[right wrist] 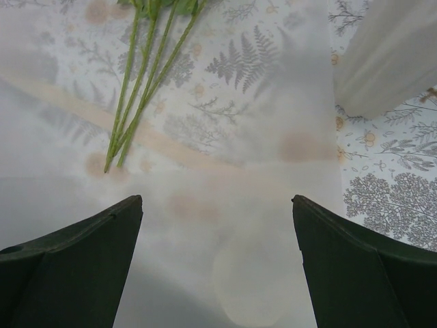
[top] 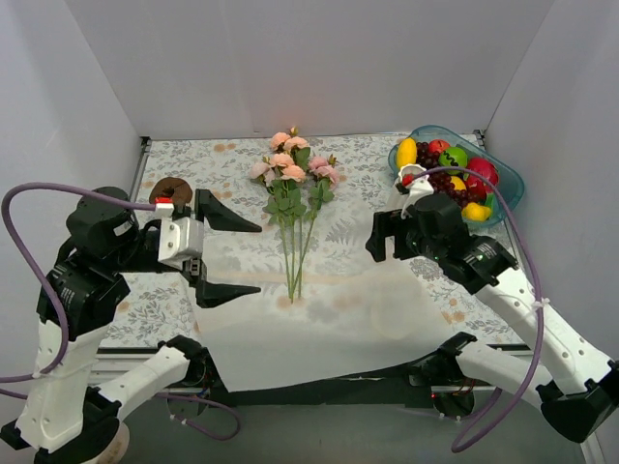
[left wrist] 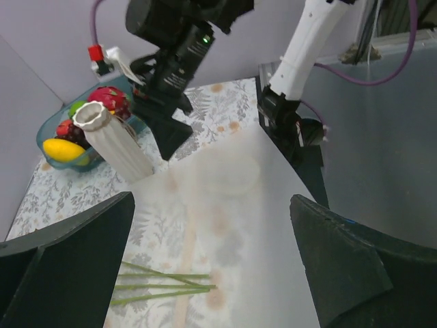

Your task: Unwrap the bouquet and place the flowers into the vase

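Inspection finding: no text, label, brand, number or sign can be read in any of the three views.

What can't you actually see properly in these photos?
- Flowers: both wrist views show only the stems; the blooms are cut off from view.
- Vase: in the right wrist view the top corner crops it, so the rim is unseen.
- Brown round thing: in the top view it sits half behind the left arm; unidentifiable.
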You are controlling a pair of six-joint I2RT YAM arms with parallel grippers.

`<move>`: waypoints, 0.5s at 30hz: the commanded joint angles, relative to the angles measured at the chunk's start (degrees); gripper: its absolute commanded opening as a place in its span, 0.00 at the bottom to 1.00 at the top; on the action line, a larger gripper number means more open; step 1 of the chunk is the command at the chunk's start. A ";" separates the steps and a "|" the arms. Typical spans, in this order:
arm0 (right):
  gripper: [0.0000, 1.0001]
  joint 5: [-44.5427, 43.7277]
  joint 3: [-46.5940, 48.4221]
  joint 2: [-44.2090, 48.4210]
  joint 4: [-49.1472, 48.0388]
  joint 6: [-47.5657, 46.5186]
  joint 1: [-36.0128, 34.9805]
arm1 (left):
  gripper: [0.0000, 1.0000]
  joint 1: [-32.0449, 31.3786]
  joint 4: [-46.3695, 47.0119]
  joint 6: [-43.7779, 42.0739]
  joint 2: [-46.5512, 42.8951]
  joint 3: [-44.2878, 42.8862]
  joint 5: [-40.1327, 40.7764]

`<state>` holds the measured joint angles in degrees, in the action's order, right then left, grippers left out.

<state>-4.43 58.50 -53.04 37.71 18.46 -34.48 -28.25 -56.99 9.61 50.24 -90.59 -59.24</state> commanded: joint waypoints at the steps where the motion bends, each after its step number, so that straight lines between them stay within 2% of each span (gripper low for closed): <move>1: 0.98 -10.38 3.10 -4.87 -4.40 0.79 -8.39 | 0.98 0.04 16.73 24.21 1.08 2.87 11.99; 4: 0.98 -17.44 6.96 -13.04 -2.91 2.02 -14.03 | 0.98 0.04 12.89 28.01 7.75 0.33 23.15; 7: 0.98 -19.47 9.52 -19.99 -4.49 4.21 -15.97 | 0.98 0.74 3.07 25.65 16.28 -3.36 31.79; 11: 0.98 -21.68 12.33 -28.85 -7.30 8.69 -16.41 | 0.98 6.97 0.21 26.07 22.44 -0.83 30.60; 15: 0.88 -22.47 17.34 -37.65 -8.62 12.91 -16.41 | 0.98 11.19 3.20 27.40 24.11 6.63 33.22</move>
<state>-22.96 69.36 -84.73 33.01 25.67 -50.76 -20.29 -51.35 34.79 75.96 -89.12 -31.31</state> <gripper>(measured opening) 0.919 0.982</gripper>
